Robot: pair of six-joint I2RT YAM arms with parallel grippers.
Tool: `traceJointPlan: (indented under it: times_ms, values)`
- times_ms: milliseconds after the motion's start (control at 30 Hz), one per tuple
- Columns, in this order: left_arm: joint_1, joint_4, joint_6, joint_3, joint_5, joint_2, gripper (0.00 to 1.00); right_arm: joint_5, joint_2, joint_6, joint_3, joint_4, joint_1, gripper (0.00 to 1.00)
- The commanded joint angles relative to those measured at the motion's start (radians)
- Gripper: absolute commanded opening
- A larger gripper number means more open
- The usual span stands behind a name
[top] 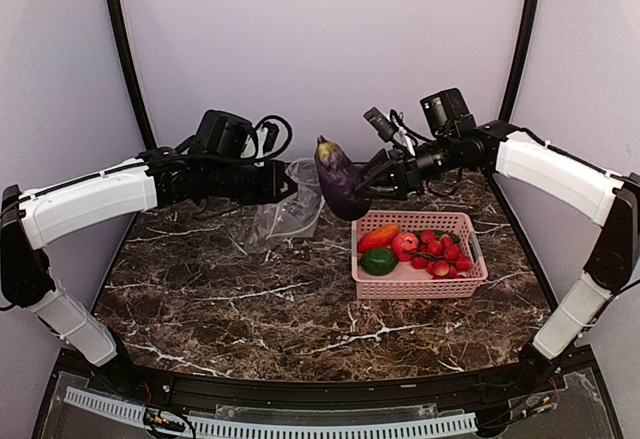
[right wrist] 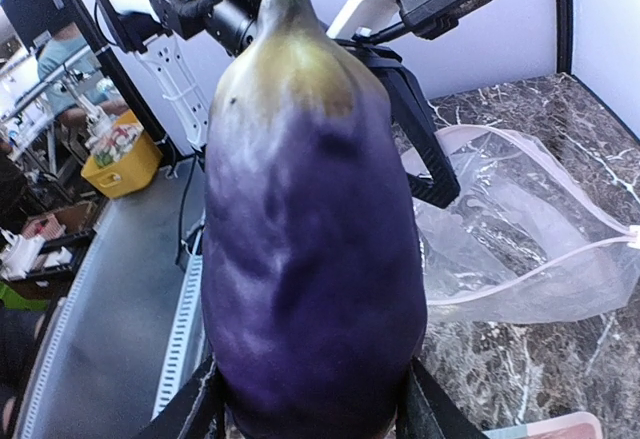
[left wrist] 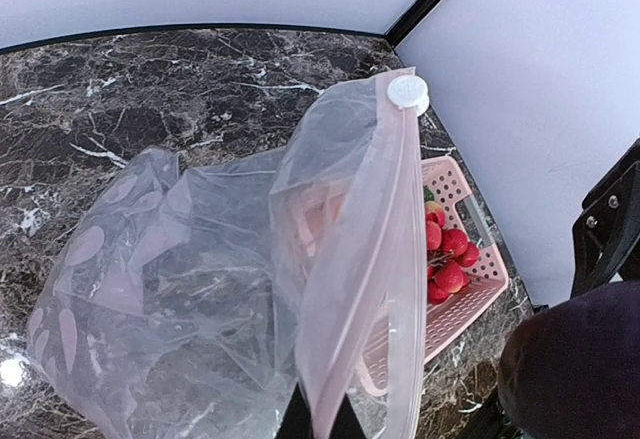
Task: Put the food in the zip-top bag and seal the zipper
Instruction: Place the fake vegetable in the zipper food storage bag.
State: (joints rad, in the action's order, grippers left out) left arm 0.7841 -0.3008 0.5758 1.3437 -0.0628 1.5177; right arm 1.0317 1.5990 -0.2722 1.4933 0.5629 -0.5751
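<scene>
My right tool (top: 368, 185) is clamped on the eggplant (top: 340, 181), holding it in the air just beside the bag (top: 287, 214), stalk end up. My left tool (left wrist: 320, 421) is pinched on the bag's zipper (left wrist: 395, 219), lifting one lip off the counter (top: 250, 299) while the rest hangs slack. The other food (top: 430, 249) sits in the pink basket (top: 420, 287).

To do this well, I want the mouth gaping toward the eggplant. I'd hold the left arm high and steady and bring the eggplant in end first, along the opening rather than across it. I'd push it deep before letting go, so it neither snags the strip nor drags the lip out of my grip.
</scene>
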Motion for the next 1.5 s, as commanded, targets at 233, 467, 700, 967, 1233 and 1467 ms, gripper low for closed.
traceJointPlan:
  times_ms: [233, 467, 700, 967, 1233, 1467]
  values:
    - [0.006, 0.127, 0.139, -0.033, -0.070, -0.051, 0.01, 0.160, 0.057, 0.431, 0.017, -0.553, -0.005, 0.31]
    - [0.006, 0.173, 0.200, -0.043, -0.105, -0.070, 0.01, 0.111, 0.115, 0.531, 0.007, -0.733, -0.004, 0.33]
    - [0.005, 0.217, 0.240, -0.059, -0.126, -0.081, 0.01, 0.042, 0.142, 0.534, -0.030, -0.759, -0.011, 0.37]
    - [0.004, 0.241, 0.269, -0.104, -0.099, -0.099, 0.01, -0.075, 0.103, 0.422, -0.076, -0.624, -0.038, 0.42]
    - [0.004, 0.253, 0.286, -0.124, -0.072, -0.123, 0.01, -0.084, 0.115, 0.414, -0.114, -0.624, -0.066, 0.51]
    - [-0.003, 0.235, 0.295, -0.162, -0.011, -0.163, 0.01, -0.131, 0.107, 0.332, -0.036, -0.485, -0.077, 0.74]
